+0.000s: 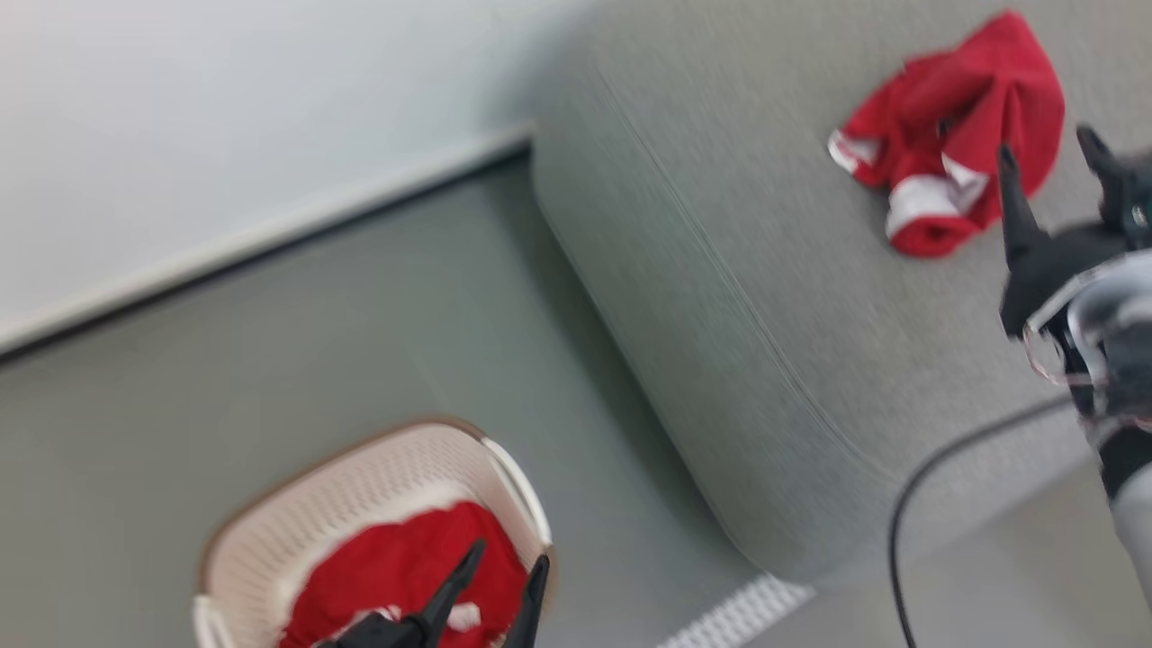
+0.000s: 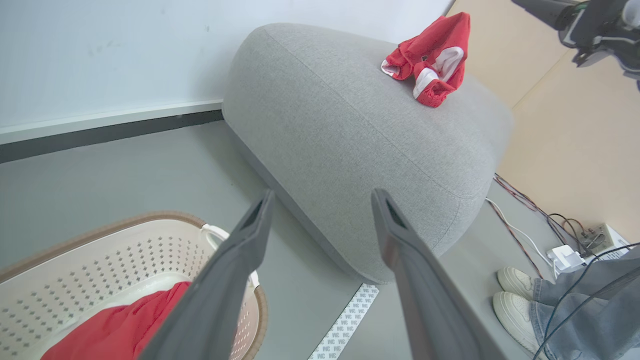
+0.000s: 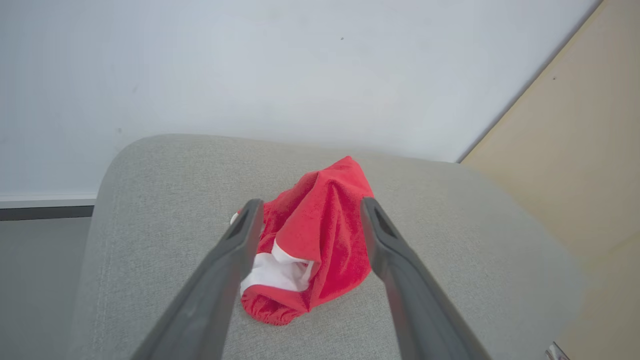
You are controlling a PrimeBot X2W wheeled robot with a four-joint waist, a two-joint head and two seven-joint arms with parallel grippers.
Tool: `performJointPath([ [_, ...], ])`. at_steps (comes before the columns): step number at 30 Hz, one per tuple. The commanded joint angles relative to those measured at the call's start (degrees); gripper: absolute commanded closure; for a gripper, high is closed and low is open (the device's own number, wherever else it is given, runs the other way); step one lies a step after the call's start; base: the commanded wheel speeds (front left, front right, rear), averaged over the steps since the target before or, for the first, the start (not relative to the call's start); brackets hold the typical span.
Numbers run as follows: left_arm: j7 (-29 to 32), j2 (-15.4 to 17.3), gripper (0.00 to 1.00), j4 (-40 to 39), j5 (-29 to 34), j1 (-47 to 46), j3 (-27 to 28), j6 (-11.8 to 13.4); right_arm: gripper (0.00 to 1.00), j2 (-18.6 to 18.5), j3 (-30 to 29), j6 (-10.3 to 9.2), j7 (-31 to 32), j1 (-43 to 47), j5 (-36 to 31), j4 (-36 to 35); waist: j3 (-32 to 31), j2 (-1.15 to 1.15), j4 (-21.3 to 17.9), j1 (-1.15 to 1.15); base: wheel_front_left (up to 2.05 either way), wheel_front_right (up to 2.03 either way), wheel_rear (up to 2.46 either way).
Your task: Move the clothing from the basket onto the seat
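**Seat** (image 1: 720, 270): a large grey cushion with rounded edges and a seam line is set on a grey floor (image 1: 315, 315) against a pale wall (image 1: 225, 108). One red garment (image 1: 954, 135) with white panels is shown crumpled on the seat's top, toward the end away from the basket.

**Basket** (image 1: 360, 504): a cream, perforated, brown-rimmed basket is placed on the floor near the seat's other end, apart from it. More red clothing (image 1: 396, 567) is heaped inside, and a white patch is seen on the heap.

**Right claw** (image 1: 1046, 144): it is held over the seat next to the garment, with its two dark fingers spread wide. In the right wrist view the garment is framed between the fingers and lies slack on the cushion. Nothing is gripped. Whether a fingertip touches the fabric cannot be told.

**Left claw** (image 1: 509, 551): it is held above the basket, with its fingers likewise wide apart and empty. The red heap is seen beneath them in the head view.

**Surroundings**: in the left wrist view a white printed strip (image 2: 345, 322) is seen on the floor at the seat's corner. Cables (image 2: 520, 205) are trailed along the floor beyond the seat, beside a person's white shoes (image 2: 515, 295) and denim legs. The head view is blurred, and fine detail there is not resolved.
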Motion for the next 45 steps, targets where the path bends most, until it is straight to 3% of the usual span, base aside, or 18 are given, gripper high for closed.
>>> performJointPath([
  [1, -0.8, -1.1, 0.0, 1.4, -0.5, 1.1, 0.0, 0.5, 0.0, -1.7, -0.2, -0.04, -0.5, 3.4, 1.2, -2.1, -12.8, 0.01, 10.9, 0.02, 0.0, 0.0, 0.0],
  [6, -2.0, -2.6, 0.0, 5.6, -1.0, 0.4, 1.5, 2.0, 0.0, -2.2, -5.1, -0.04, -1.1, 13.2, 4.6, -11.4, -16.7, 0.01, 16.6, 0.02, 0.0, 0.0, 0.0],
  [11, -2.8, -3.6, 0.0, 7.3, -1.9, 0.0, 4.9, 4.3, 0.0, 0.1, -10.4, -0.04, -0.3, 22.1, 5.6, -20.6, -18.7, 0.01, 20.4, 0.02, 0.0, 0.0, 0.0],
  [17, -3.2, -3.8, 0.0, 8.5, -1.8, -0.5, 10.4, 6.2, 0.0, 7.9, -17.2, -0.04, 3.0, 33.9, 4.7, -35.1, -20.4, 0.01, 24.4, 0.02, 0.0, 0.0, 0.0],
  [18, -3.2, -3.8, 0.0, 8.4, -1.4, -0.6, 12.0, 6.4, 0.0, 11.1, -19.0, -0.04, 4.0, 37.4, 5.0, -38.6, -20.8, 0.01, 25.6, 0.02, 0.0, 0.0, 0.0],
  [20, -3.2, -3.8, 0.0, 8.2, -1.3, -0.5, 13.7, 6.4, 0.0, 13.7, -20.0, -0.04, 4.5, 40.3, 4.6, -41.4, -20.9, 0.01, 26.5, 0.02, 0.0, 0.0, 0.0],
  [30, -3.2, -2.9, 0.0, 8.7, 1.4, 1.2, 19.5, 5.1, 0.0, 20.0, -19.2, -0.04, 2.5, 50.6, 4.7, -45.6, -21.4, 0.01, 29.0, 0.02, 0.0, 0.0, 0.0],
  [45, -3.2, -0.8, 0.0, 8.3, 5.7, 6.1, 22.1, -1.7, 0.0, 20.9, -12.2, -0.04, 2.7, 57.7, -1.1, -47.3, -20.8, 0.01, 27.9, 0.02, 0.0, 0.0, 0.0],
])
